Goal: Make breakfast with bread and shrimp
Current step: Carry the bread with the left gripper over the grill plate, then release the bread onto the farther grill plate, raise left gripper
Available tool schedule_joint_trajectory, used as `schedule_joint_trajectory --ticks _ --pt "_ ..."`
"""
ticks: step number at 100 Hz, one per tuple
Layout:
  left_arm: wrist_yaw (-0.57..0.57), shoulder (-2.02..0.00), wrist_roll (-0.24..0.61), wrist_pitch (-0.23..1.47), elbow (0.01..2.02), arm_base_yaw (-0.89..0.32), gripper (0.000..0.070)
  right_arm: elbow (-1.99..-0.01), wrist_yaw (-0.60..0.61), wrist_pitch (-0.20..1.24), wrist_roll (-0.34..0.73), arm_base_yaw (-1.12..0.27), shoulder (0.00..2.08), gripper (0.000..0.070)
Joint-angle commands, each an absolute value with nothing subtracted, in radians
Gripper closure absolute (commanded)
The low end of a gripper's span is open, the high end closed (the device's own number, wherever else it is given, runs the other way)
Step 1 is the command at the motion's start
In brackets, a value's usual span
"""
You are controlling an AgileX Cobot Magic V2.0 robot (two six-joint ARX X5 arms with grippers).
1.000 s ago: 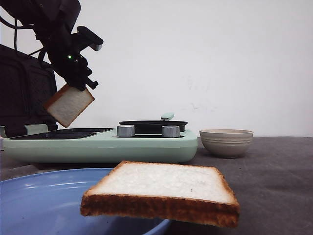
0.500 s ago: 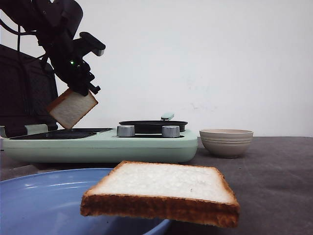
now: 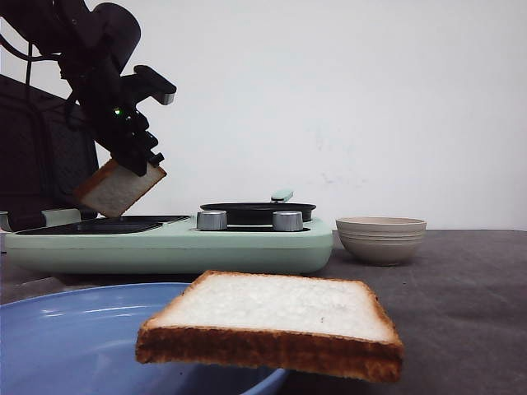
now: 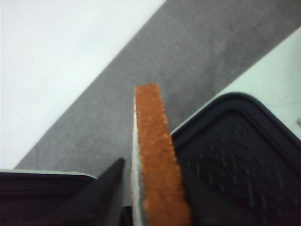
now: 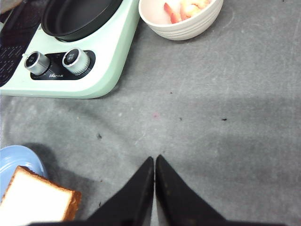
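One slice of bread (image 3: pixel 118 188) hangs tilted just above the cooker's flat black griddle plate (image 3: pixel 103 224), with my left gripper (image 3: pixel 138 160) shut on its upper edge. From the left wrist that bread (image 4: pixel 157 155) shows edge-on, brown crust toward the camera, over the griddle plate (image 4: pixel 235 160). A second slice of bread (image 3: pixel 272 317) lies on the rim of a blue plate (image 3: pixel 58 337) and overhangs it in front. Shrimp (image 5: pixel 183 6) lie in a beige bowl (image 5: pixel 181 19). My right gripper (image 5: pixel 154 161) is shut and empty above the grey table, beside the plated bread (image 5: pixel 35 200).
A mint-green cooker (image 3: pixel 173 245) carries two metal knobs (image 5: pixel 75 57) and a round black pan (image 3: pixel 258 210) on its right half. The beige bowl (image 3: pixel 380 239) stands right of the cooker. The cooker's raised dark lid fills the far left behind the arm.
My left gripper has lowered the held slice a little toward the griddle plate, and the slice now tilts flatter. The right arm, plate and other bread have not moved.
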State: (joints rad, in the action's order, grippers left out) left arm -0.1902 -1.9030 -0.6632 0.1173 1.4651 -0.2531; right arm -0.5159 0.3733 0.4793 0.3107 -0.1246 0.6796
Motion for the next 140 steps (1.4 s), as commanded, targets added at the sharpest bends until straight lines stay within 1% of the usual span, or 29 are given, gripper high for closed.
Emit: schedule_joint_trajectory --ticks 1,10,21,37,47,52,59,85,102,115,129,140 --pt "-0.182 -1.93 -0.657 0.121 1.487 -0.258 0.0462 -0.528 0.374 0.472 0.299 -0.128 0.684 0.07" --pt "-0.176 -1.93 -0.635 0.135 1.487 -0.261 0.0462 -0.528 0.374 0.472 0.299 -0.128 0.684 0.07" --pt "-0.13 -1.93 -0.635 0.168 1.487 -0.263 0.0459 -0.528 0.374 0.472 0.299 -0.128 0.685 0.07" --pt "-0.093 -1.93 -0.63 0.212 1.487 -0.267 0.0456 -0.528 0.374 0.473 0.299 -0.128 0.685 0.07" --pt "-0.061 -1.93 -0.596 0.218 1.487 -0.267 0.0451 -0.528 0.374 0.472 0.299 -0.128 0.684 0.07" --pt "-0.045 -1.93 -0.573 0.217 1.487 -0.267 0.0415 -0.528 0.374 0.472 0.299 -0.128 0.685 0.07" --pt "-0.018 -1.93 -0.549 0.217 1.487 -0.267 0.0383 -0.528 0.374 0.473 0.299 -0.128 0.685 0.07" --pt "0.072 -1.93 -0.482 0.213 1.488 -0.267 0.0383 -0.528 0.374 0.473 0.298 -0.128 0.684 0.07" --pt "0.078 -1.92 -0.472 0.213 1.488 -0.267 0.0385 -0.528 0.374 0.473 0.295 -0.128 0.685 0.07" --pt "0.078 -1.887 -0.418 0.212 1.504 -0.267 0.0386 -0.528 0.374 0.472 0.295 -0.128 0.684 0.07" --pt "0.079 -1.833 -0.329 0.216 1.54 -0.267 0.0386 -0.528 0.374 0.473 0.295 -0.128 0.684 0.07" --pt "0.08 -1.779 -0.279 0.213 1.55 -0.266 0.0386 -0.528 0.374 0.473 0.296 -0.128 0.684 0.07"
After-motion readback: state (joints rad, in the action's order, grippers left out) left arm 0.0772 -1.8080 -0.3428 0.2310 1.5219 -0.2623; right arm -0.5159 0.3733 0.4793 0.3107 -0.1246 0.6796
